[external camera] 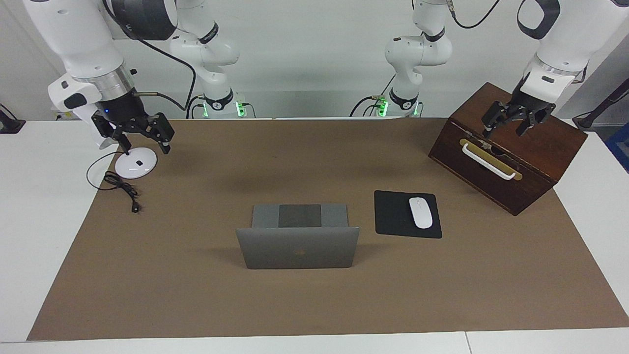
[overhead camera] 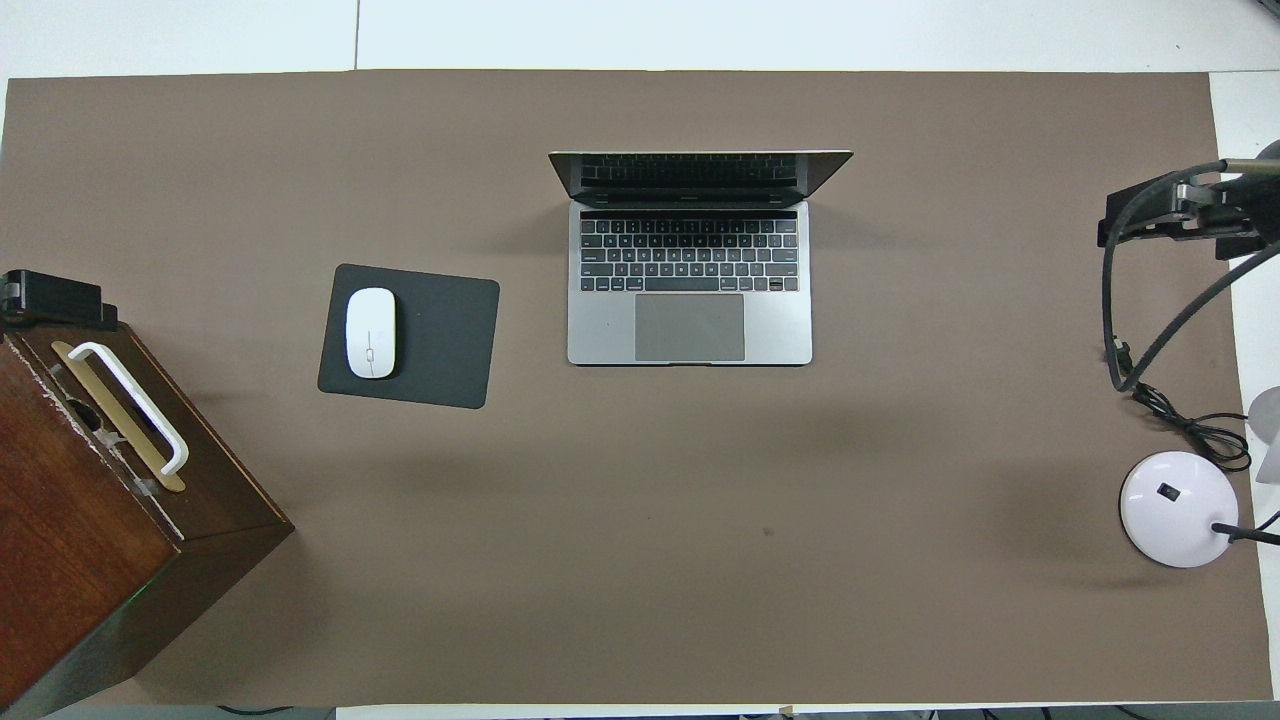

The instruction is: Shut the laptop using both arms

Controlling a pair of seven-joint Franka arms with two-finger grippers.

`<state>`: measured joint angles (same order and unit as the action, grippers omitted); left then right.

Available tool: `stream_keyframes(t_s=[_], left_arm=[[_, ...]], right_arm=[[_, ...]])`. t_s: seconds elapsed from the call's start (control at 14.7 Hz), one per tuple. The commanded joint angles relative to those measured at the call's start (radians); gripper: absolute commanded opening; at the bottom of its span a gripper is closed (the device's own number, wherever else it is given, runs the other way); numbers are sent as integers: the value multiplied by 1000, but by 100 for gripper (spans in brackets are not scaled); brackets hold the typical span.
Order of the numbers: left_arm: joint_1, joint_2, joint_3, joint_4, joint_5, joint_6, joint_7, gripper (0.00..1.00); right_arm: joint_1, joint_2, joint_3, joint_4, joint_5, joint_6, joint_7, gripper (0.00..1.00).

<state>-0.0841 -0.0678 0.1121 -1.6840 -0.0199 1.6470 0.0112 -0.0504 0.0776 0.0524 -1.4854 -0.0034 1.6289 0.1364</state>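
Two arms hang over the two ends of the worktop (external camera: 29,236), and the laptop (external camera: 298,253) sits between them, well apart from both. It stands open on the brown mat (external camera: 196,295), roughly midway along the worktop, its lid upright with the logo side turned away from the robots and the keyboard and trackpad facing them.

Over the wooden box (external camera: 540,142) at the left arm's end hangs the left tool (external camera: 511,127), its fingers spread and released, gripping nothing; whether it touches the box top cannot be told. The box, with its white handle (external camera: 489,162), lies nearer to the robots than the laptop.

At the right arm's end the right tool (external camera: 145,142) hangs well above the white round lamp base (external camera: 136,162), also released and empty-handed. A black cable (external camera: 120,186) coils on the mat beside that base. In the overhead view only the tips of both tools show at the picture's edges, the right tool at (overhead camera: 1165,215) and the left at (overhead camera: 55,298).

Beside the laptop, toward the left arm's end, lies a black mouse pad (external camera: 393,216) carrying a white mouse (external camera: 420,212). Neither tool is near the laptop's lid.
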Motion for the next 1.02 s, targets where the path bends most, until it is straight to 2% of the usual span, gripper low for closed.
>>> stream_keyframes(t_s=[0.0, 0.96], left_arm=[[9, -12, -6, 0, 9, -19, 10, 100], [-5, -24, -18, -16, 9, -23, 1, 100]], right_arm=[[-12, -9, 12, -7, -13, 15, -3, 100], [-19, -2, 12, 7, -17, 20, -4, 100]])
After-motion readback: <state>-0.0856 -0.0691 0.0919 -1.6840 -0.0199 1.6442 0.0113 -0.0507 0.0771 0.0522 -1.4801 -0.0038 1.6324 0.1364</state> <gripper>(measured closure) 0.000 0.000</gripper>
